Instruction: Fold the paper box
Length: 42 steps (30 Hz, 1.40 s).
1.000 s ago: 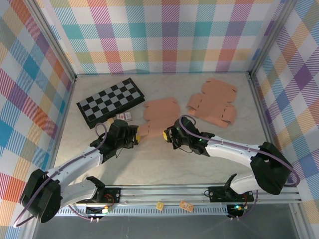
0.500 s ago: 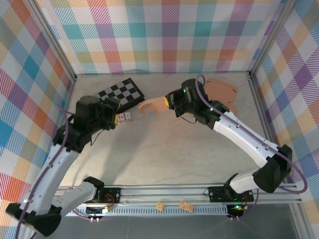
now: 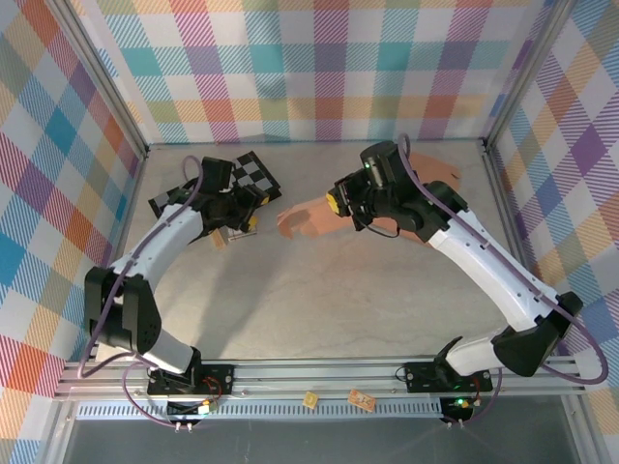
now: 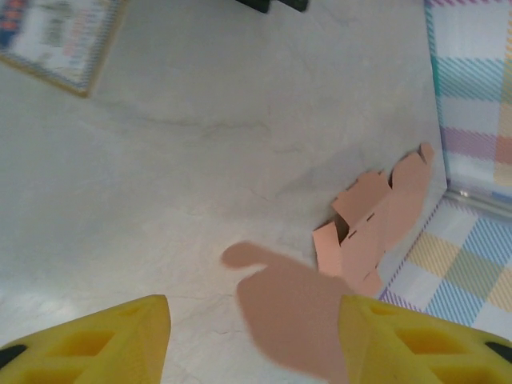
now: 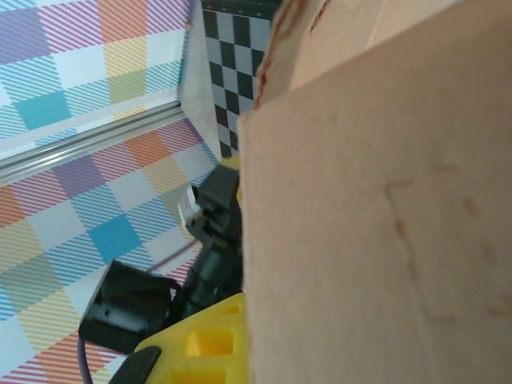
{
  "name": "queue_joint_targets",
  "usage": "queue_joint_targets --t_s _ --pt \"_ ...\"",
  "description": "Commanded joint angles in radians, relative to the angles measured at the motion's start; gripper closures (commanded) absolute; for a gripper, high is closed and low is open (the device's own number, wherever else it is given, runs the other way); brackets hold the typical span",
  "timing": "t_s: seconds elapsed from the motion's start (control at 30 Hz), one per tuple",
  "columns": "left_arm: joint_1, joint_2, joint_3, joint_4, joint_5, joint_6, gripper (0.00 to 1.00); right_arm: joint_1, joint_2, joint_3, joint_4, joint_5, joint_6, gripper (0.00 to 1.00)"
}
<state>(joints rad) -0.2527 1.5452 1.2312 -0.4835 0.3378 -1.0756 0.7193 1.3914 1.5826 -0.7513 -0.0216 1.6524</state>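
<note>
Paper box blank (image 3: pixel 302 218): flat, no crease made, held above far-centre of table (image 3: pixel 319 300), between both arms.
Right gripper (image 3: pixel 337 201): jaws clamped on blank's right edge.
Left gripper (image 3: pixel 248 218): just left of blank, fingers (image 4: pixel 104 336) apart, nothing between them.
Step, as judged: blank lifted by right gripper alone. Next move calls for right arm to swing blank and lower it to table, left jaws staying off it.
Room: open table on near side. Checkerboard (image 3: pixel 253 174) and printed card (image 4: pixel 56 36) crowd left arm. Second blank (image 4: pixel 372 216) far right, by wall.
</note>
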Motion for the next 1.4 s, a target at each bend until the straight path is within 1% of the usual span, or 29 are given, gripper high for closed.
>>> queue_joint_targets --t_s 0.0,0.07,0.1,0.17,0.23,0.33,0.4,0.43,0.53,0.67,0.77,0.83,0.97,1.03,1.1,1.17,1.2,1.27,1.3,1.37 --pt "-0.014 0.079 0.035 0.100 0.101 0.066 0.47 0.001 -0.035 0.027 -0.098 -0.030 0.076 1.00" --pt "-0.038 0.118 0.060 0.048 0.113 0.086 0.48 0.003 -0.030 0.065 -0.145 -0.065 0.128 1.00" --pt "-0.054 0.130 0.053 0.047 0.123 0.088 0.48 0.007 -0.020 0.111 -0.174 -0.073 0.140 1.00" --pt "-0.082 0.132 0.022 0.050 0.124 0.084 0.48 0.013 0.020 0.229 -0.323 -0.081 0.159 1.00" --pt "-0.099 0.117 -0.019 0.053 0.115 0.076 0.49 0.014 0.036 0.261 -0.373 -0.094 0.194 1.00" --pt "-0.090 0.057 -0.073 0.007 0.053 0.071 0.49 0.010 0.036 0.161 -0.309 -0.110 0.287 1.00" --pt "-0.063 0.008 -0.069 -0.081 -0.018 0.091 0.49 -0.012 0.075 0.121 -0.248 -0.129 0.310 1.00" --pt "-0.045 -0.013 -0.059 -0.127 -0.044 0.104 0.48 -0.026 0.114 0.131 -0.247 -0.142 0.306 1.00" --pt "0.008 -0.048 -0.037 -0.218 -0.071 0.134 0.47 -0.071 0.217 0.153 -0.220 -0.167 0.293 1.00" --pt "0.029 -0.061 -0.011 -0.282 -0.081 0.196 0.46 -0.123 0.329 0.201 -0.167 -0.175 0.253 1.00" --pt "0.026 -0.085 -0.018 -0.239 -0.040 0.211 0.45 -0.146 0.399 0.226 -0.123 -0.205 0.221 1.00" --pt "0.015 -0.099 -0.013 -0.208 -0.008 0.223 0.45 -0.153 0.416 0.201 -0.062 -0.214 0.216 1.00" --pt "-0.052 -0.127 0.041 -0.216 -0.003 0.259 0.43 -0.162 0.421 0.159 0.002 -0.211 0.234 1.00" --pt "-0.095 -0.134 0.052 -0.223 -0.010 0.231 0.41 -0.165 0.413 0.139 0.021 -0.202 0.248 1.00" --pt "-0.126 -0.146 0.037 -0.178 -0.002 0.164 0.39 -0.166 0.409 0.136 0.023 -0.205 0.253 1.00" --pt "-0.137 -0.159 0.034 -0.115 -0.013 0.122 0.38 -0.166 0.404 0.137 0.015 -0.209 0.253 1.00" --pt "-0.136 -0.159 0.058 -0.108 -0.033 0.121 0.38 -0.166 0.400 0.136 0.009 -0.210 0.251 1.00" --pt "-0.130 -0.133 0.129 -0.132 -0.078 0.163 0.38 -0.166 0.391 0.130 0.000 -0.200 0.248 1.00" --pt "-0.124 -0.104 0.170 -0.143 -0.076 0.184 0.37 -0.167 0.383 0.123 0.004 -0.196 0.247 1.00" --pt "-0.119 -0.034 0.222 -0.139 -0.016 0.204 0.38 -0.170 0.379 0.110 0.016 -0.203 0.252 1.00"
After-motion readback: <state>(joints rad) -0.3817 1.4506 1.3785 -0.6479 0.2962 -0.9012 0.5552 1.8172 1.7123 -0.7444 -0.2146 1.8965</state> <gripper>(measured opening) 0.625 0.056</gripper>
